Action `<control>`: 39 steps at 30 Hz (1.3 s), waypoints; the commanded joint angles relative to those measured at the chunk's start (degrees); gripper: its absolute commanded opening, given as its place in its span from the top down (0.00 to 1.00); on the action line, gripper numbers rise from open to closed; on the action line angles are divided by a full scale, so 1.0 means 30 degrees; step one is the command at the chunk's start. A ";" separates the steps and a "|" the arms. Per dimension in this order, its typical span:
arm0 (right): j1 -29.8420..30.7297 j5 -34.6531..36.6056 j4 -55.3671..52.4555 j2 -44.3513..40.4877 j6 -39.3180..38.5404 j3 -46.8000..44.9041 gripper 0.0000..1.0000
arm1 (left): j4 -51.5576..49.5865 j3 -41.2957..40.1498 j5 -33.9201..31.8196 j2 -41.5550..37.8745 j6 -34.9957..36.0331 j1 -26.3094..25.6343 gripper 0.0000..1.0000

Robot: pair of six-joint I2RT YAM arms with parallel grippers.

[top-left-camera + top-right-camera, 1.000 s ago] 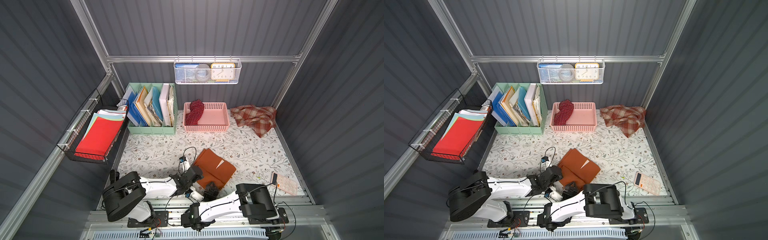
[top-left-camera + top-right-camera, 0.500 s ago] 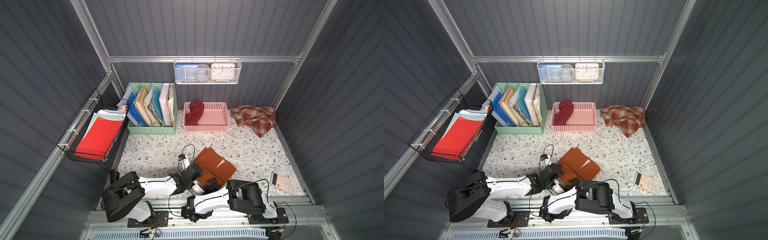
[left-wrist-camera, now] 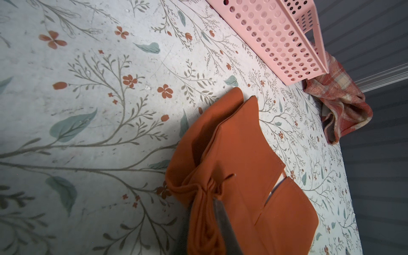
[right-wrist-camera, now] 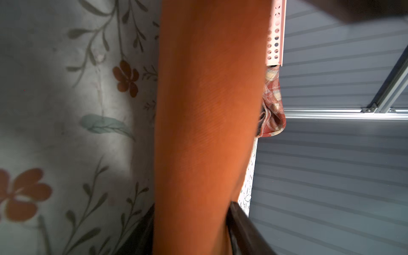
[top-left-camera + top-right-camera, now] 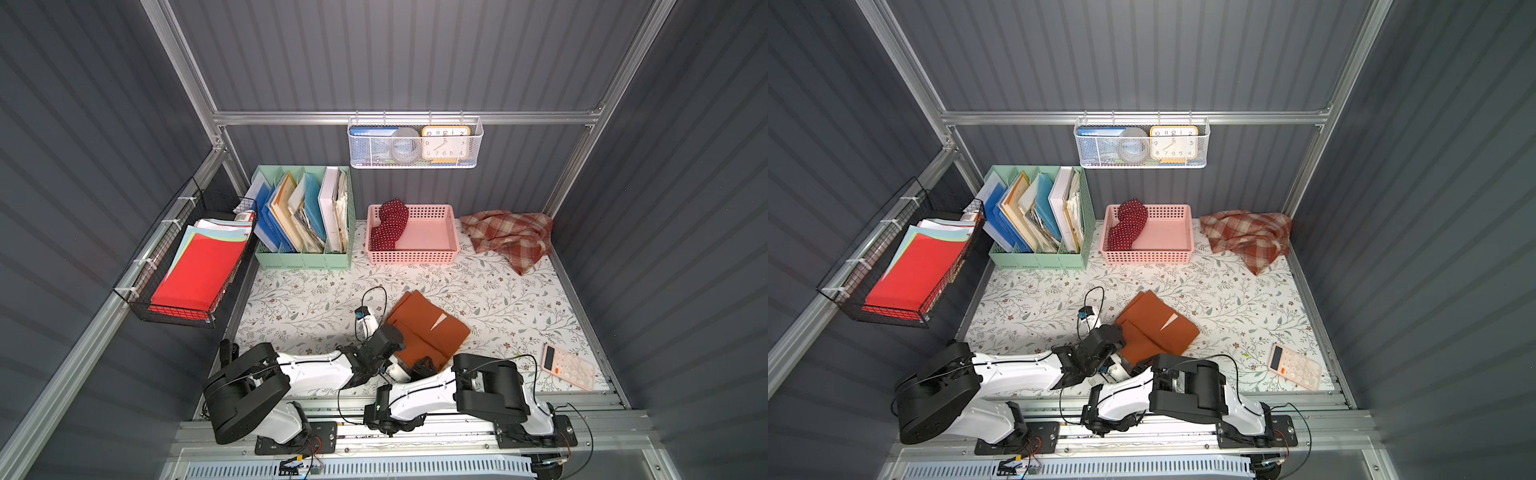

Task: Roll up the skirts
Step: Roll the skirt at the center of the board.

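As my right pincer [image 4: 192, 229] swung in and narrowed around the near edge of the rust-orange skirt [image 5: 428, 328] on the surface [image 5: 316, 299], I couldn't confirm a grip. Left pincer [image 3: 209, 192] stayed clamped on its bunched corner, so rolling looked ready to start.

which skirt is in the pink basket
The dark red polka-dot skirt, at the pink basket's left end. The plaid skirt lies outside, beside the basket; the rust-orange skirt lies well in front of it.

Dark grey ribbed walls [image 5: 415, 54] box me in on three sides, aluminium rail [image 5: 291, 117] across the back, white mesh basket [image 5: 415, 166] hanging off it; under me the floral-print table [image 5: 519, 299], brightly lit, a green file rack [image 5: 303, 261] standing at its far left corner
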 commanded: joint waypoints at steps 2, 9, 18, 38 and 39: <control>-0.2762 -0.0620 0.1292 0.0249 -0.0090 -0.0340 0.60 | -0.1532 -0.0844 0.2225 -0.0498 -0.0530 -0.0964 1.00; -0.3066 -0.2376 0.3072 -0.0389 -0.2102 -0.1263 0.83 | -0.2238 -0.1188 0.2461 -0.1360 -0.0945 -0.0964 1.00; -0.3022 -0.4747 0.4435 -0.0730 -0.3623 -0.2029 1.00 | -0.5410 -0.1133 0.0888 -0.3418 -0.1789 -0.0880 0.17; -0.4258 -1.4162 1.1743 -0.9351 -0.5249 -0.6702 1.00 | -1.0711 -0.2011 -0.3082 -0.9928 -0.2436 0.0044 0.00; -0.4619 -1.5179 1.2203 -1.0181 -0.5219 -0.7087 1.00 | -1.0650 -0.1909 -0.2968 -0.9611 -0.2398 0.0059 0.00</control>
